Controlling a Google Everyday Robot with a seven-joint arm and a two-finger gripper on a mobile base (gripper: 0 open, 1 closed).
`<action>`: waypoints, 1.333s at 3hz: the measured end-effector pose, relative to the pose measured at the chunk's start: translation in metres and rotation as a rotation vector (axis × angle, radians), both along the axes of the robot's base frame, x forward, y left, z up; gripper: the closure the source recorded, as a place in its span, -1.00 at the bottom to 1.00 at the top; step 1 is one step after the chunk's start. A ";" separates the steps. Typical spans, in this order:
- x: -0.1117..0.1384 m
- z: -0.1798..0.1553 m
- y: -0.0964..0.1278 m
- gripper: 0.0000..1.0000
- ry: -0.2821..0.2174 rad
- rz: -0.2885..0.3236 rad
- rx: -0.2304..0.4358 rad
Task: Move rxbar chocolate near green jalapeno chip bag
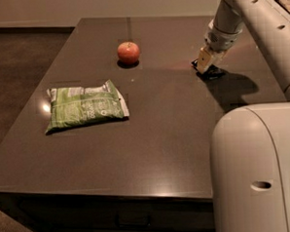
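The rxbar chocolate is a small dark bar lying flat on the table at the right, partly hidden under my gripper. My gripper is down at the bar's left end, right on or just above it. The green jalapeno chip bag lies flat on the left side of the table, far from the bar and the gripper.
A red apple stands at the back middle of the dark table. My arm comes down from the upper right. My white base fills the lower right foreground. The table's front edge runs along the bottom.
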State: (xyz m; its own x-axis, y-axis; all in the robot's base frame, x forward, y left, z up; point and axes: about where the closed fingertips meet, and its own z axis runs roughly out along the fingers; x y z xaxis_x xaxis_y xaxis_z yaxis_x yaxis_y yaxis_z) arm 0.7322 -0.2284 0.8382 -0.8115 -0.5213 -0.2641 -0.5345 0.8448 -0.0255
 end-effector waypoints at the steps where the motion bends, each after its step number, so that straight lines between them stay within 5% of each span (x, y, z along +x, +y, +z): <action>1: -0.002 0.007 0.018 1.00 -0.002 0.060 0.010; 3: -0.033 0.022 0.094 1.00 0.011 0.298 0.041; 4: -0.072 0.025 0.140 1.00 0.022 0.455 0.076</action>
State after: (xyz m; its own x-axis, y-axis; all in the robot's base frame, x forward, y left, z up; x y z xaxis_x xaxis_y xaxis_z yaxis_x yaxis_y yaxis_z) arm 0.6605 -0.0886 0.8634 -0.5108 -0.8053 -0.3010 -0.8509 0.5236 0.0431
